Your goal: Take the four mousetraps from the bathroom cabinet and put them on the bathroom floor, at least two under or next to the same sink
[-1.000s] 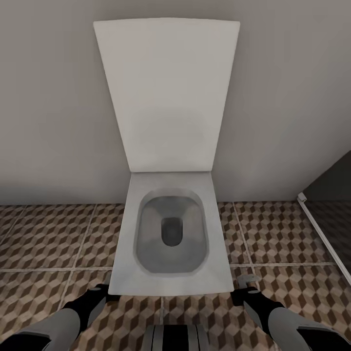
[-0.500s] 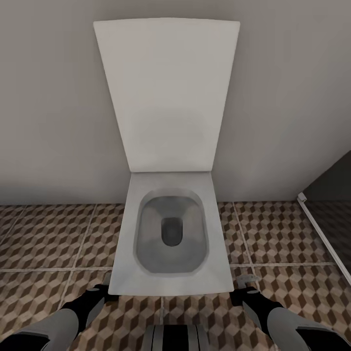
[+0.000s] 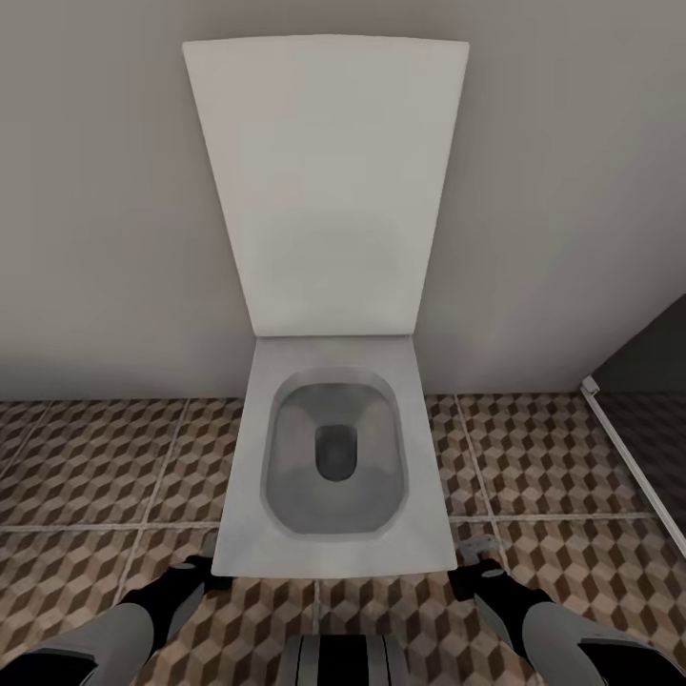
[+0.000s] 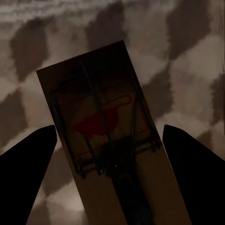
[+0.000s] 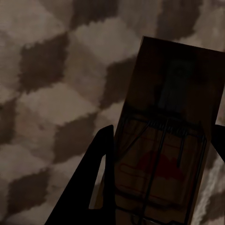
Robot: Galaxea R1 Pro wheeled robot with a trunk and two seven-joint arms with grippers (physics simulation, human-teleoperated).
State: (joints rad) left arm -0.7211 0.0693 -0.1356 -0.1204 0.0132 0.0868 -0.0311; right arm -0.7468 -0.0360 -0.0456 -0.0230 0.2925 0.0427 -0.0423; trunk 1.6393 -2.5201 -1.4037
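A brown wooden mousetrap [image 4: 101, 108] with dark wire parts and a red mark sits between the dark fingers of my left gripper [image 4: 110, 133], held above the cube-patterned bathroom floor [image 4: 187, 70]. A second mousetrap [image 5: 176, 89] is gripped in my right gripper [image 5: 161, 140] over the same tiles. In the head view, the left gripper [image 3: 202, 562] and the right gripper [image 3: 479, 557] hang low at either front corner of a white toilet. The cabinet and the bathroom sink are out of view.
A white toilet [image 3: 333, 562] with its lid raised stands straight ahead against a grey wall. The bathroom floor [image 3: 95, 467] spreads to both sides of it. A dark glass panel with a white frame [image 3: 629, 457] closes off the right.
The head view has not shifted. Both grippers have moved only slightly near the toilet's front corners, each still holding its mousetrap.
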